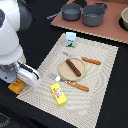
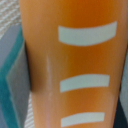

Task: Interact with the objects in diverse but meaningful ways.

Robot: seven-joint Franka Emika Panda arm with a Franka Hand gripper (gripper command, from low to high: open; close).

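Beige placemat (image 1: 102, 65), arm low over orange-yellow ridged block (image 1: 16, 86)

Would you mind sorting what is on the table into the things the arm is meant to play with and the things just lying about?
For the job:
- brown sausage on the plate
- yellow box
- orange ridged block, between the gripper's fingers and filling the wrist view
- white carton

Just lying about:
- two grey pots
- fork and knife
- plate
- woven mat
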